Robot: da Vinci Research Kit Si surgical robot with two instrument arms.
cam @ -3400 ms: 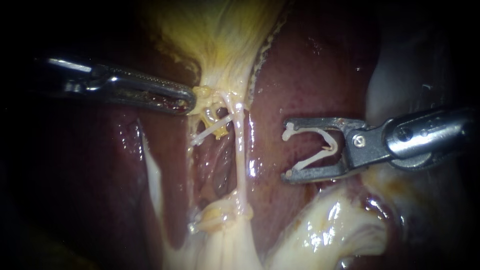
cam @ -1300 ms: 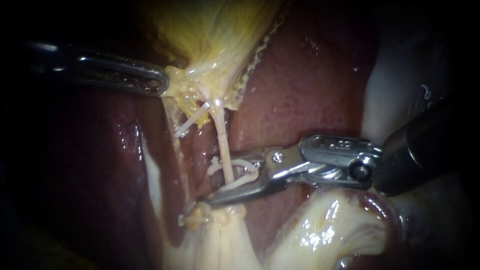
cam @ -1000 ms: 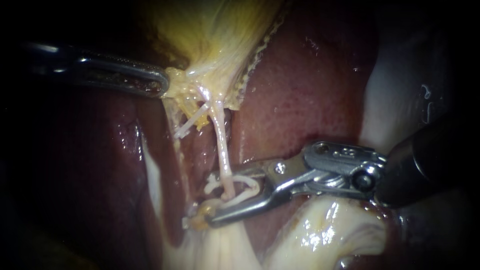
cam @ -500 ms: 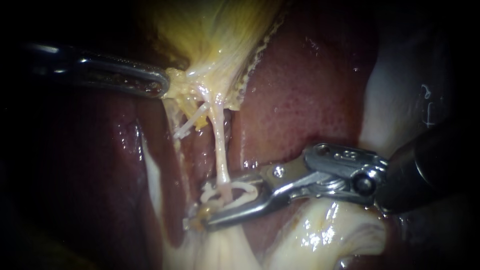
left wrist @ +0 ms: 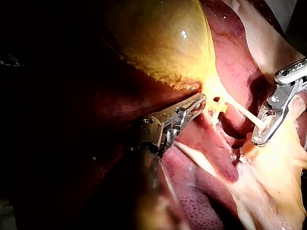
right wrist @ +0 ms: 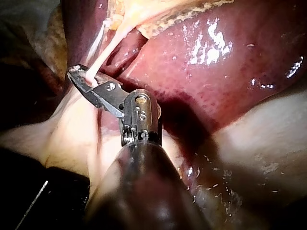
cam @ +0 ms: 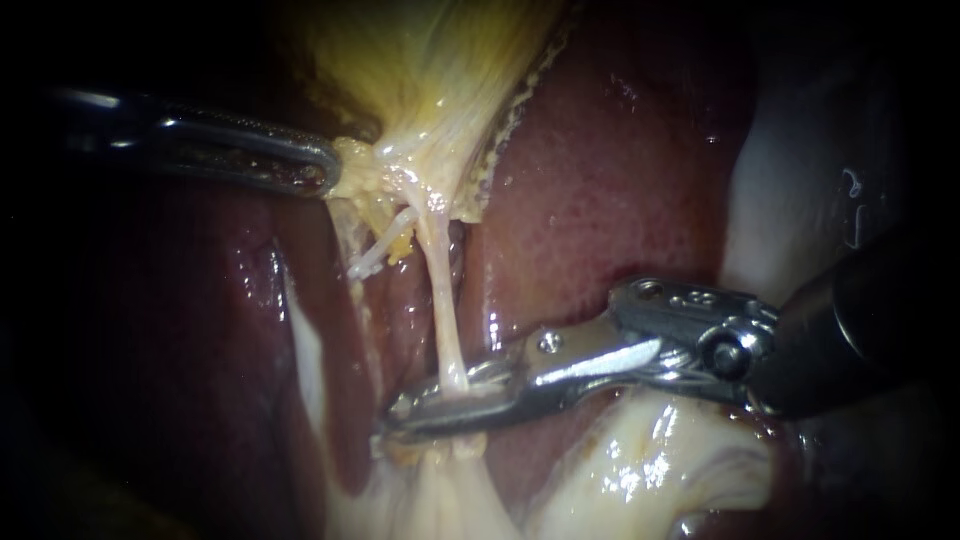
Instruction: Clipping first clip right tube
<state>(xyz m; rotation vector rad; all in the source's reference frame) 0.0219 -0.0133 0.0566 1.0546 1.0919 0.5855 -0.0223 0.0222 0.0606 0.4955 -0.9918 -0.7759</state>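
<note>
Left instrument [cam: 322, 170]: jaws are gripping the gallbladder [cam: 420, 80] at its neck, apparently pulling the right tube [cam: 437, 290] taut. Right instrument [cam: 410, 410]: jaws are clamping across that tube from both sides, probably to seat the clip.

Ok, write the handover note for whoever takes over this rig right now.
Left instrument: jaws shut on the gallbladder at its lower end, holding the tissue taut.
Right instrument: jaws shut on the right tube low down, with the clip squeezed between them.
Done: clip set around the tube and pressed together.
Left: whether it has locked cannot be seen. Open the jaws, back away, and check that the clip sits on the tube.
</note>
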